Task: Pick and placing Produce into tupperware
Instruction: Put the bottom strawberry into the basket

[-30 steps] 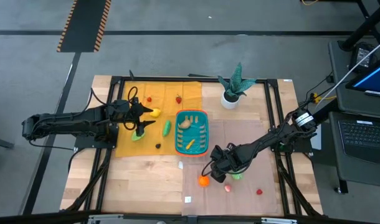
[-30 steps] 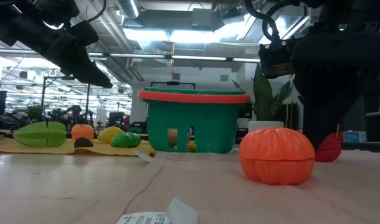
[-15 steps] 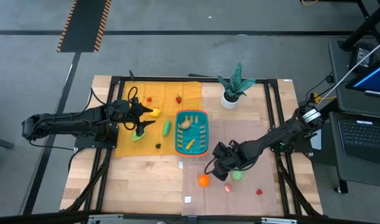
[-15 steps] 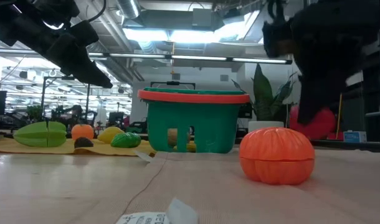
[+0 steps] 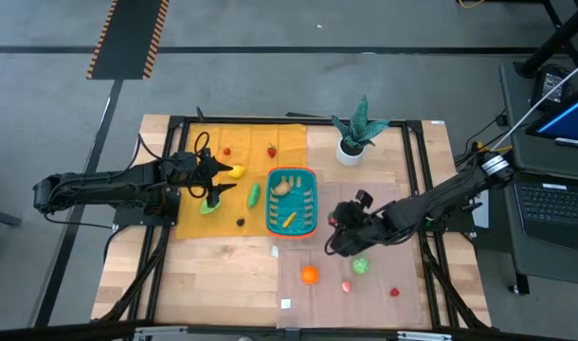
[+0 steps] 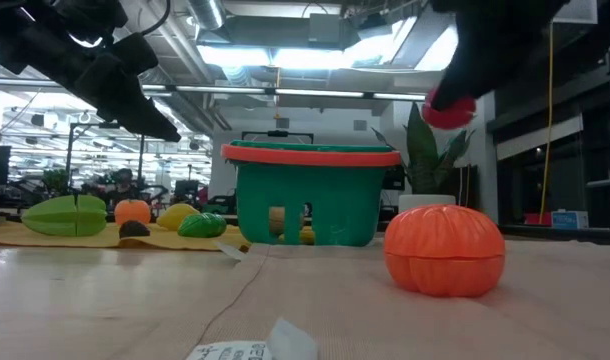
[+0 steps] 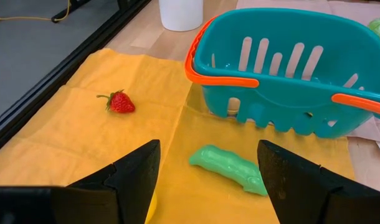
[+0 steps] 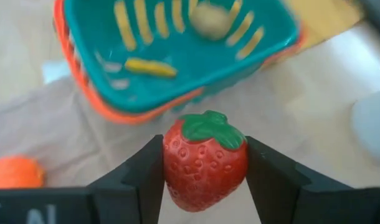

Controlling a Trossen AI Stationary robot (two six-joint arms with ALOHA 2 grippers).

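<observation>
My right gripper (image 5: 338, 230) is shut on a red toy strawberry (image 8: 204, 158) and holds it in the air just off the near right corner of the tupperware (image 5: 291, 202), a teal slotted basket with an orange rim. A tan piece (image 5: 283, 188) and a yellow-orange stick (image 5: 289, 220) lie in the basket. My left gripper (image 5: 223, 180) stands open above the yellow cloth (image 5: 199, 223), left of the basket, with a green pod (image 7: 230, 165) lying beyond its fingers. An orange (image 5: 310, 275), a green piece (image 5: 361, 266) and two small red pieces rest on the table near the right arm. My right gripper pinches the strawberry's two red sides (image 8: 171, 163) between its two fingers (image 8: 271, 171). The fingers slant down toward the basket. The strawberry is lifted clear of the table, its green leaf cap (image 8: 210, 127) pointing away from the gripper.
A potted green plant (image 5: 355, 133) stands at the far edge, right of the basket. More produce lies on the yellow cloth: a strawberry (image 7: 119, 102), a yellow piece (image 5: 236, 171) and a green half (image 5: 209, 206). A white scrap (image 5: 285, 304) lies near the front edge.
My right gripper has risen from the table beside the orange and gone toward the basket, tipping and rolling as it went. The strawberry has come up with it, from the table surface to well above rim height. The left arm has kept still.
</observation>
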